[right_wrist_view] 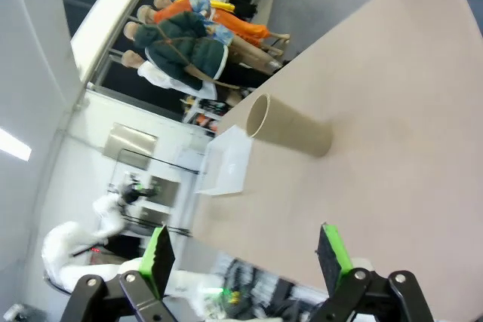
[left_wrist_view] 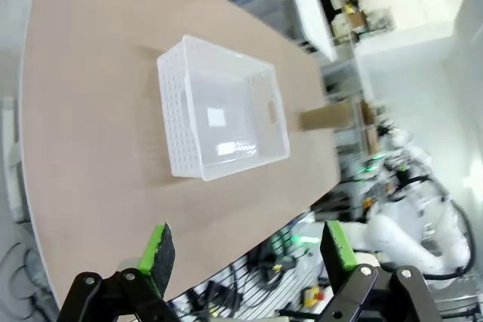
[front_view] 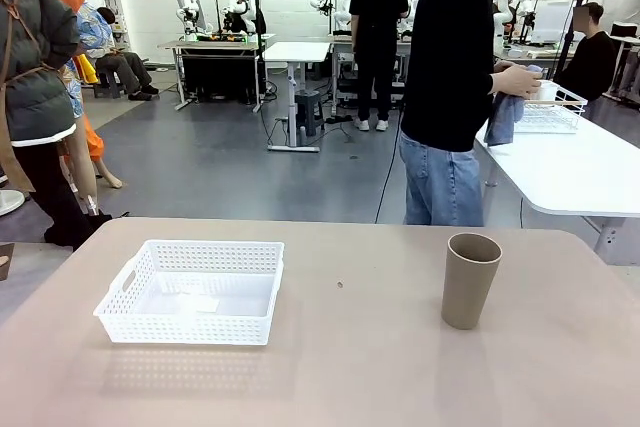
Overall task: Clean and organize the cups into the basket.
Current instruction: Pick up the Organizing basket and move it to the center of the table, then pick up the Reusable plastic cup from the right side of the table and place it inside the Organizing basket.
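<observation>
One tan-brown cup (front_view: 470, 280) stands upright on the right part of the table; it also appears as the cup (right_wrist_view: 289, 129) in the right wrist view and the cup (left_wrist_view: 327, 118) in the left wrist view beyond the basket. The white lattice basket (front_view: 192, 292) sits empty on the left part of the table, seen from above as the basket (left_wrist_view: 219, 111). My left gripper (left_wrist_view: 245, 250) is open, high over the table, with nothing between its fingers. My right gripper (right_wrist_view: 243, 254) is open too, held above the table, apart from the cup.
A person in a black top (front_view: 455, 57) stands at the far side, turned to a white side table (front_view: 580, 172), hands wiping a pale cup with a blue cloth (front_view: 504, 117) next to a white wire basket (front_view: 550, 112).
</observation>
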